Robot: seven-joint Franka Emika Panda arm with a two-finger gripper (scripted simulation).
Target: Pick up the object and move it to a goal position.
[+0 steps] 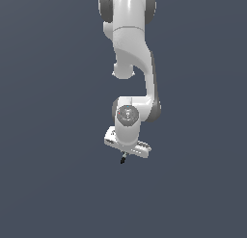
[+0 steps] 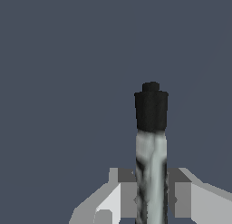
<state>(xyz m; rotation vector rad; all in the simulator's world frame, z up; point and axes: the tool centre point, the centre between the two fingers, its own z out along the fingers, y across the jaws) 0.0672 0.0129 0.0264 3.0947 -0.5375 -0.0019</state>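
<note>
The white arm hangs down the middle of a plain grey-blue backdrop. Its gripper is closed tight on the pen: a finger presses each side of the pale grey shaft, and the black tip sticks out beyond them, away from the wrist.

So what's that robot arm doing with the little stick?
The white robot arm is holding a tiny pen-like rod in its gripper. The wrist view shows the two fingers pressed against the rod's light grey shaft, with the black tip sticking out past them. In the exterior view the rod pokes out just under the gripper, black end away from it. Everything around is plain dark grey, and no marker for where the rod should go is visible.
</note>
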